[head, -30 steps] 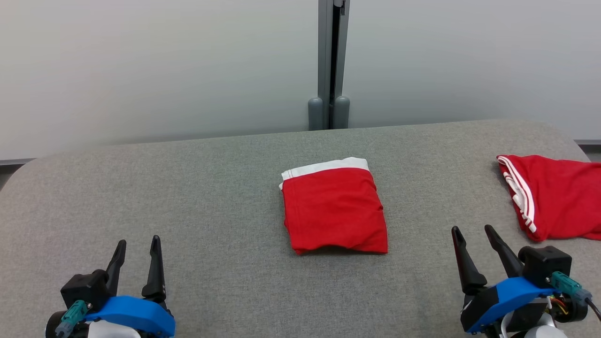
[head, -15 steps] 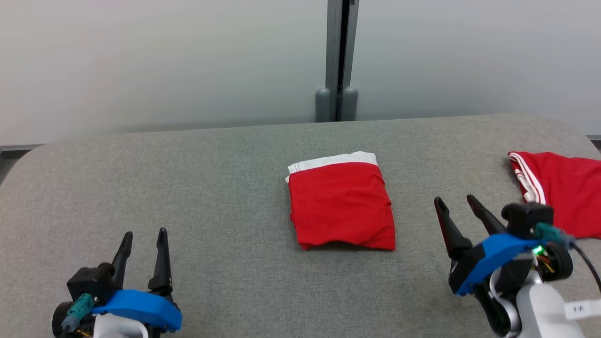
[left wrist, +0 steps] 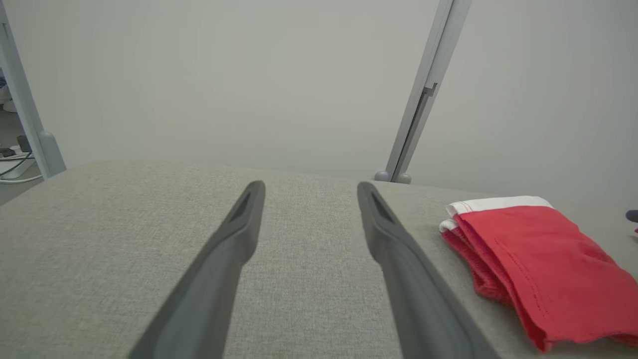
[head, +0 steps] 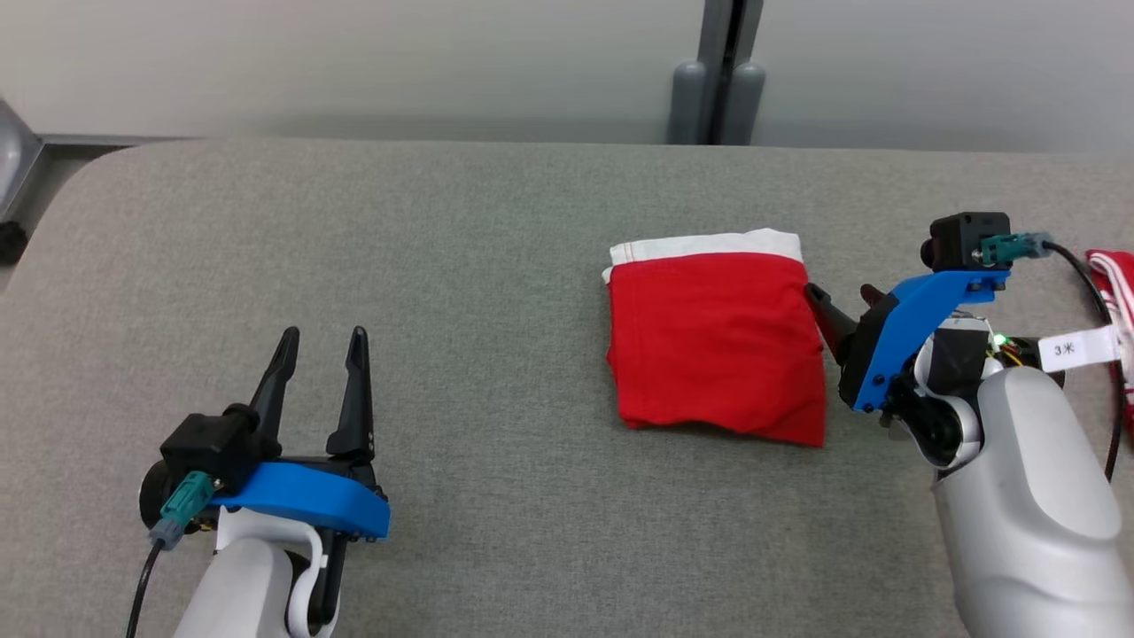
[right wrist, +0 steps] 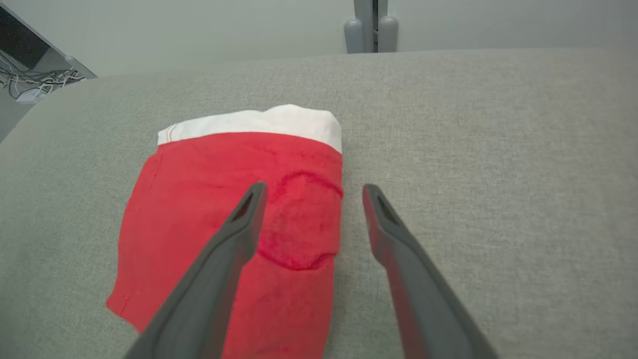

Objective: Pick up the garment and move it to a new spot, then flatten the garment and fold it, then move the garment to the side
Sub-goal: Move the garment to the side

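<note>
The garment (head: 718, 346) is a folded red piece with a white band along its far edge, lying flat on the grey padded table (head: 461, 230). My right gripper (head: 842, 297) is open at the garment's right edge, one finger over the red cloth and the other over bare table. The right wrist view shows the right gripper (right wrist: 314, 187) straddling that edge of the garment (right wrist: 214, 209). My left gripper (head: 323, 335) is open above the table, well to the left of the garment. In the left wrist view the left gripper (left wrist: 310, 185) is empty, with the garment (left wrist: 528, 249) off to its right.
A second red garment with white stripes (head: 1118, 283) lies at the table's right edge, behind my right arm. A grey post (head: 718, 89) stands against the pale wall behind the table. The table's rounded left corner (head: 80, 177) is at the far left.
The head camera has tilted down and turned. My right gripper has moved forward and left, from clear of the garment to its right edge. Both grippers stay open.
</note>
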You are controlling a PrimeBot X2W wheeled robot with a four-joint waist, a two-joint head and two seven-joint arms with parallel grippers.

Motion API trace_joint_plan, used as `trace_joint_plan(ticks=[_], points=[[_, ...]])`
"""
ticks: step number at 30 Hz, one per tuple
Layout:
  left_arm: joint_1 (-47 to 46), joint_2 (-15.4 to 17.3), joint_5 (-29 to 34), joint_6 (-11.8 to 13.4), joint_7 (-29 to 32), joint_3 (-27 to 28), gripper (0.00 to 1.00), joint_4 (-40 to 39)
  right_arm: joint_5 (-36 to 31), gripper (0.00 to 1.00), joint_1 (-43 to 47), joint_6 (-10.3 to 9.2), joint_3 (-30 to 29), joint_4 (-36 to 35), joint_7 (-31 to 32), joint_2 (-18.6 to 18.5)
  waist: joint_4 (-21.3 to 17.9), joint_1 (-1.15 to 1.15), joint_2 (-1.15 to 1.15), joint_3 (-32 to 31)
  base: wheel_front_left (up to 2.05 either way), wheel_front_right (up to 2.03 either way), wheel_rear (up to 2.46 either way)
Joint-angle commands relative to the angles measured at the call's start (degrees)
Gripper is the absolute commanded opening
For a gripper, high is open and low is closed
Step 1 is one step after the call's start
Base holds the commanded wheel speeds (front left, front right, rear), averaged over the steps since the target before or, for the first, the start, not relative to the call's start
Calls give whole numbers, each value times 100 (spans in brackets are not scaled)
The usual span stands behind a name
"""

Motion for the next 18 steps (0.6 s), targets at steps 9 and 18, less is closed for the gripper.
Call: trace_joint_plan(ticks=[9, 18], points=[[-301, -161, 90, -94, -24, -61, 100, -140, -369, 100, -526, 1, -501, 1184, -39, -3, 520, 0, 0, 470, 0, 0, 0], [-236, -215, 138, -128, -25, 32, 100, -198, -778, 0, -712, 1, -434, 1950, -35, 11, 548, 0, 0, 554, 0, 0, 0]])
